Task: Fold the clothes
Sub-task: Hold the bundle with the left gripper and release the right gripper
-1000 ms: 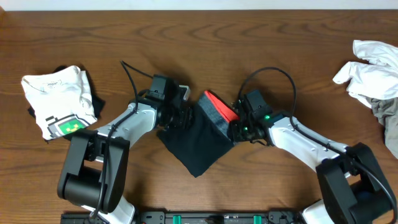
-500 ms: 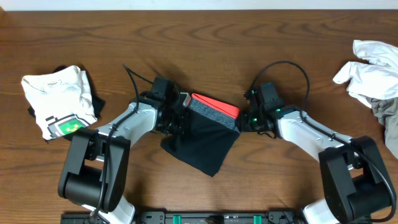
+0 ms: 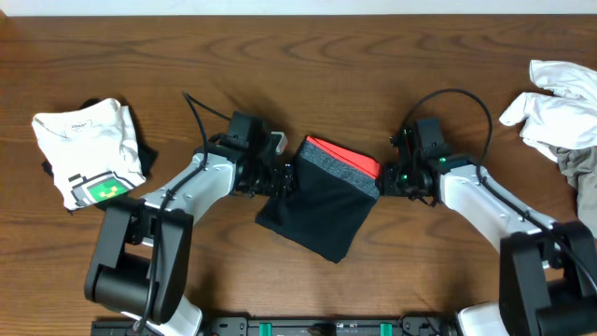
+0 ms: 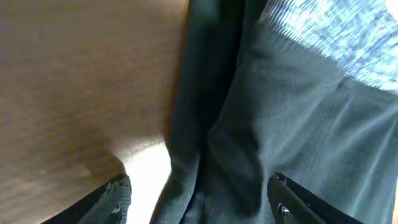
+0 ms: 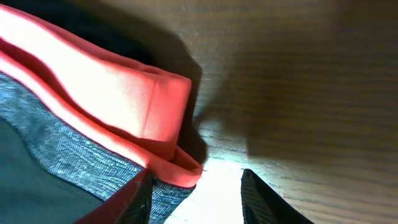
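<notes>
overhead, trousers [image 3: 317, 210]: folded into a tilted square at the middle of the worktop [image 3: 187, 56]. The grey-and-red waistband [image 3: 340, 166] runs along the far edge, slanting down to the right.
overhead, left pincer [image 3: 284, 179]: at the trousers' left edge, with the cloth lying to its right.
overhead, right pincer [image 3: 384, 182]: at the waistband's right end, with the cloth to its left. Both arms look equally near.
overhead, others: T-shirt [image 3: 89, 154] far left and pale heap [image 3: 560, 112] far right, both well apart from the trousers.
left wrist: fingers [image 4: 118, 196] stand apart with a black fold between them. Bare worktop shows beside one finger, so nothing is pinched.
right wrist: fingers [image 5: 258, 196] stand apart with the waistband corner between them. A gap shows beside one finger, so there is no clamp.
judgement: either pincer need only close where it is.
</notes>
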Robot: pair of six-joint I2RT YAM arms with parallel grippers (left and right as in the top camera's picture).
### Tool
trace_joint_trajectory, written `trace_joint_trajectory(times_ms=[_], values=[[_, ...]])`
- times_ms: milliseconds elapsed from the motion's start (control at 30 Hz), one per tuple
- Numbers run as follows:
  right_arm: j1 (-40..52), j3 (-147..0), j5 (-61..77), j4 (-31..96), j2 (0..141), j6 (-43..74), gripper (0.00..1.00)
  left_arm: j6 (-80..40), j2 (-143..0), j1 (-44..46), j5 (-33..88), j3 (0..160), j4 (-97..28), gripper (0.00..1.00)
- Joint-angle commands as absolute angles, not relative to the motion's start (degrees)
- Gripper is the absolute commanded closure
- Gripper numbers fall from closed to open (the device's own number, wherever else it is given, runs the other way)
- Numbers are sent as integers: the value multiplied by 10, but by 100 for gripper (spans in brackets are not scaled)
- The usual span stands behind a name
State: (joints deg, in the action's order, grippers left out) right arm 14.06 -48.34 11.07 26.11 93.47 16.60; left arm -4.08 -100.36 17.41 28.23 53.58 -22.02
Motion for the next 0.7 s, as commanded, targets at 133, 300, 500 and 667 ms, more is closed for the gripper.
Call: trace_joint_trajectory(times_ms=[133, 300, 500, 667], values=[[131, -480, 114, 266, 884, 151, 54, -37, -950, 172, 266, 536, -156, 16], [129, -480, 105, 280, 848, 154, 54, -48, -953, 172, 266, 536, -108, 12], [129, -480, 105, 306, 819, 154, 54, -48, -968, 174, 266, 536, -65, 12], [129, -480, 105, 322, 818, 163, 54, -48, -1002, 188, 266, 536, -41, 12]])
